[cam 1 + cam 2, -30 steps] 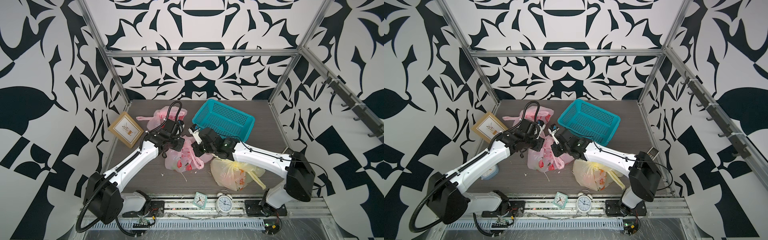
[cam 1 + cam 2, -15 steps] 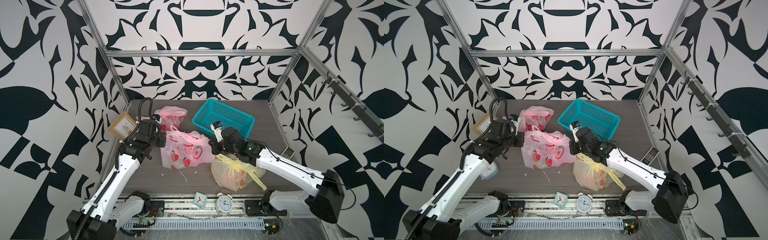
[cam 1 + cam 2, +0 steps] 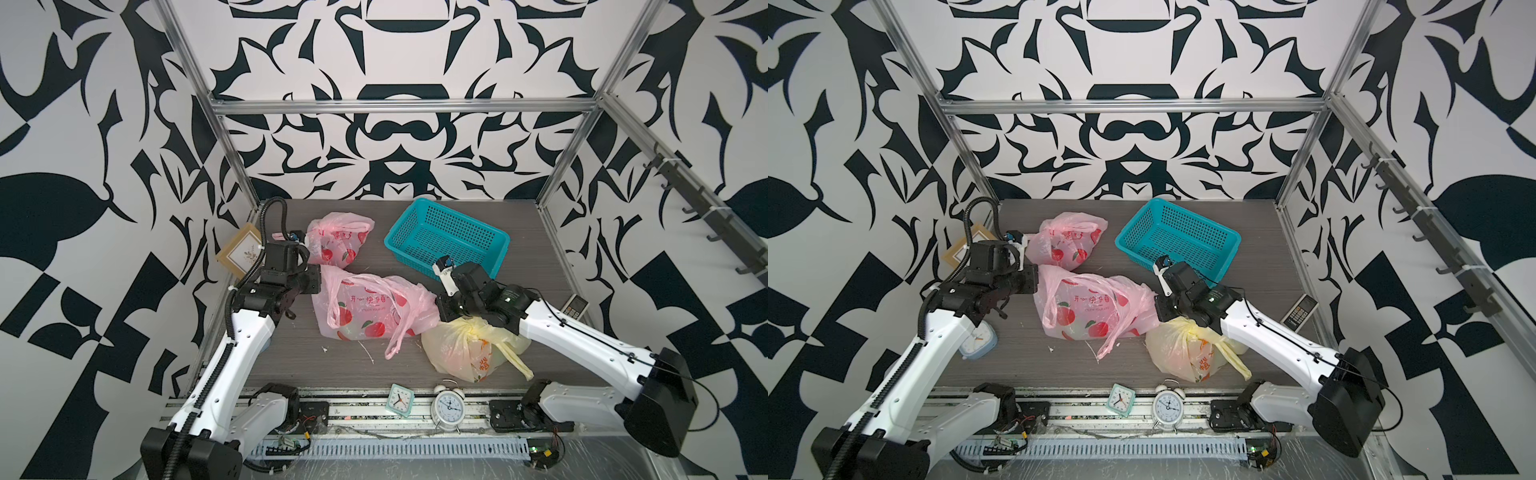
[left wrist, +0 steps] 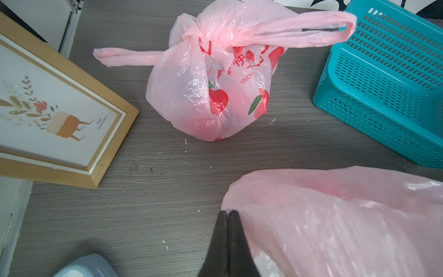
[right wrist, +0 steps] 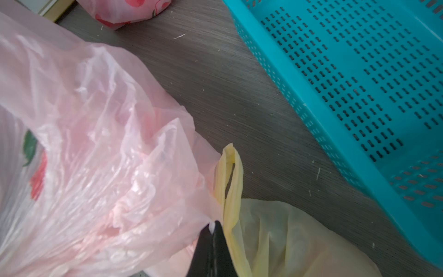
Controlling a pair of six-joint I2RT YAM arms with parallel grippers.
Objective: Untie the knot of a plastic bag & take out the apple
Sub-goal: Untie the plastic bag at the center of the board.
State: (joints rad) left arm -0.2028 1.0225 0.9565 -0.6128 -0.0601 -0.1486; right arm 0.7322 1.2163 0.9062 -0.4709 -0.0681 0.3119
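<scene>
A pink plastic bag printed with apples (image 3: 374, 307) lies across the middle of the table (image 3: 291, 357), pulled out wide between two robot arms. Its handle loops (image 3: 392, 349) hang slack and untied, so the knot looks undone. A real apple cannot be told from the printed ones.

The left gripper (image 3: 317, 279) is clenched on the bag's edge nearest the table's left side. The right gripper (image 3: 440, 309) is clenched on the opposite edge. In both wrist views the black fingertips meet on thin pink film.

To do this step well, one arm probably needs to keep the mouth open while the other lets go and reaches in. The film is thin, so gentle tension seems wise.

A knotted yellow bag (image 3: 465, 353) sits under the right gripper, and its handle (image 5: 230, 177) could snag. A knotted pink bag (image 3: 338, 243) and a teal basket (image 3: 449, 241) stand toward the back edge.
</scene>
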